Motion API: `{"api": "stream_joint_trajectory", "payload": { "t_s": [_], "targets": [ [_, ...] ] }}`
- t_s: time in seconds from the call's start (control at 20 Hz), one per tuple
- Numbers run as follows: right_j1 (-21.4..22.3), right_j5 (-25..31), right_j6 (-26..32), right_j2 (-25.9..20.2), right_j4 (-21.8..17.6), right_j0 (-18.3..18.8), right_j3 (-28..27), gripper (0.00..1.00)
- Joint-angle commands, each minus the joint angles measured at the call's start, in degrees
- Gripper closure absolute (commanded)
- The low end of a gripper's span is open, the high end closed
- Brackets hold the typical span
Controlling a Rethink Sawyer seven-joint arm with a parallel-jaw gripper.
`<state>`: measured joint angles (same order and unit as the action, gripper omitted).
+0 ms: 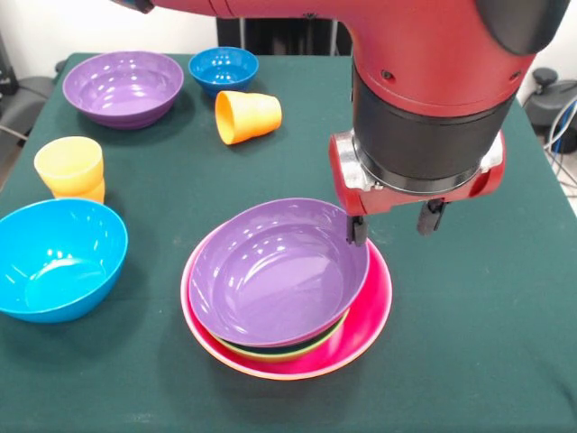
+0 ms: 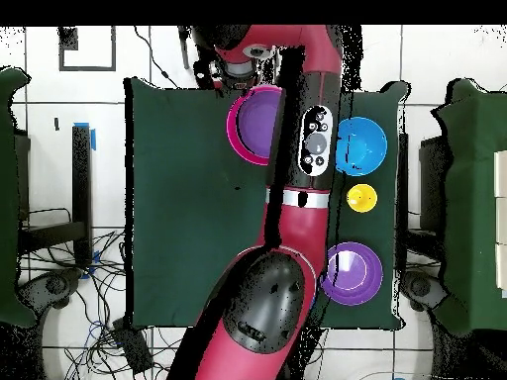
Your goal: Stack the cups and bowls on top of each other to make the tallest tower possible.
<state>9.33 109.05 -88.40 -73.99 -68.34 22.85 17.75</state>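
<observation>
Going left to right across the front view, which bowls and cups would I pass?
Light blue bowl → yellow cup → far purple bowl → small dark blue bowl → orange cup → stacked bowls.

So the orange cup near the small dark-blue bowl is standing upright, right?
Not quite. The orange cup is beside the small dark-blue bowl, but the front view shows it lying on its side, its open mouth facing the purple bowl.
</observation>
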Motion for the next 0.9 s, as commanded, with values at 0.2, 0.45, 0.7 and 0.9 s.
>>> {"api": "stream_joint_trajectory", "payload": {
  "t_s": [0.2, 0.45, 0.7, 0.9],
  "targets": [
    [0.37, -5.32, 0.21, 5.60, -2.68, -1.27, 2.50, 0.00],
    [1.55, -4.41, 4.59, 4.61, -7.52, -1.71, 0.05, 0.00],
    [1.12, -8.66, 2.95, 6.64, -4.94, -1.15, 2.46, 0.00],
    [1.09, -5.48, 4.63, 5.30, -6.26, -1.59, 0.64, 0.00]
  ]
}}
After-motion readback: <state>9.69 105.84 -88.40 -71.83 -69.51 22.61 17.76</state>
